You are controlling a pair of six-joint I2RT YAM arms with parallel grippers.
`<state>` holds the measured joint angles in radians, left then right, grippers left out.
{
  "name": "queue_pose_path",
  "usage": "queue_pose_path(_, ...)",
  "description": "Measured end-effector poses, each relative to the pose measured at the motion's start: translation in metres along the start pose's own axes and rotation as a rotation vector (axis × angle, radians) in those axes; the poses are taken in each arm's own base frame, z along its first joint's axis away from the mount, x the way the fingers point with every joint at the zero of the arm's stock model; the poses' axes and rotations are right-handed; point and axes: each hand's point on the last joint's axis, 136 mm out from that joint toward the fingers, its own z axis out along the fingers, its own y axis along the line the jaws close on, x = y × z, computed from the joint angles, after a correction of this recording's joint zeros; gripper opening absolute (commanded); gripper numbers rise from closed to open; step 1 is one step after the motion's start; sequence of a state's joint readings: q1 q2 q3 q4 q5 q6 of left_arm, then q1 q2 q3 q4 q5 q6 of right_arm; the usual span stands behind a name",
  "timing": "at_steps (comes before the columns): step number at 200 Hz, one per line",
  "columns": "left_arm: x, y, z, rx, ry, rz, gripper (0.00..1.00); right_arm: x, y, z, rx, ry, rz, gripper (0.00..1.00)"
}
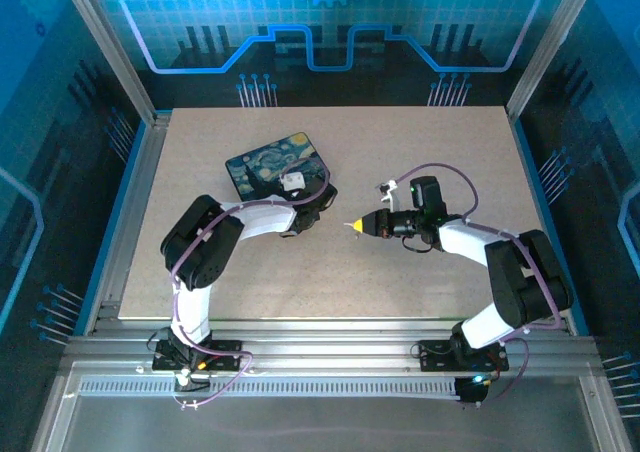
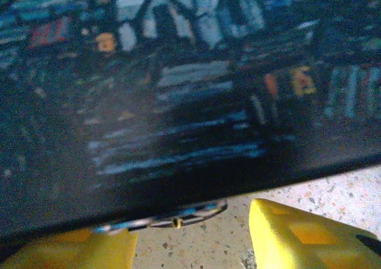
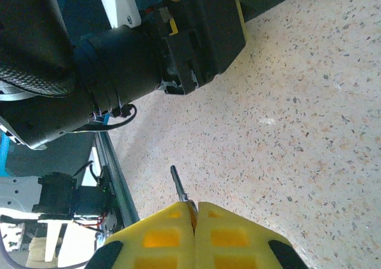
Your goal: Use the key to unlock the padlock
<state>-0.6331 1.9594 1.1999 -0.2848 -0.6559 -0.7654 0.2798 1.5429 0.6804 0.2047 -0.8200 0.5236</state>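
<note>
- The right fingers (image 3: 208, 236) are seen pressed together, and the key (image 3: 177, 185) is gripped between their yellow tips.
- The key's thin blade is held sticking out just ahead of those tips, above the speckled desk (image 3: 309, 132) and clear of it.
- Well ahead of the right fingers, the black wrist of the left arm (image 3: 149, 55) is seen.
- The left fingers (image 2: 297, 233) are held apart, and nothing is seen clamped between them.
- A thin silvery loop, taken to be the shackle of the padlock (image 2: 190, 215), is seen just ahead of the gap between the left fingers, at the near edge of the box (image 2: 178, 102).
- The padlock's dark body cannot be made out in the blur.
- The box, printed with a swirling blue and yellow painting, is found directly ahead of the left fingers and lies on the desk.
</note>
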Motion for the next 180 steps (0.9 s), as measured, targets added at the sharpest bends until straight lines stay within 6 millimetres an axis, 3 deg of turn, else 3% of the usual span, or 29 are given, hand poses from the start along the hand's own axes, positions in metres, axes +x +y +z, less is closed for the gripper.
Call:
queue_pose_path(125, -0.009, 0.009, 0.007, 0.001, -0.023, -0.004, 0.12, 0.006, -0.005, 0.005, -0.021, 0.016, 0.008, 0.0)
queue_pose_path(180, 0.0, 0.007, -0.004, 0.127, 0.119, 0.015, 0.09, 0.013, -0.008, 0.004, -0.008, 0.018, 0.025, 0.0)
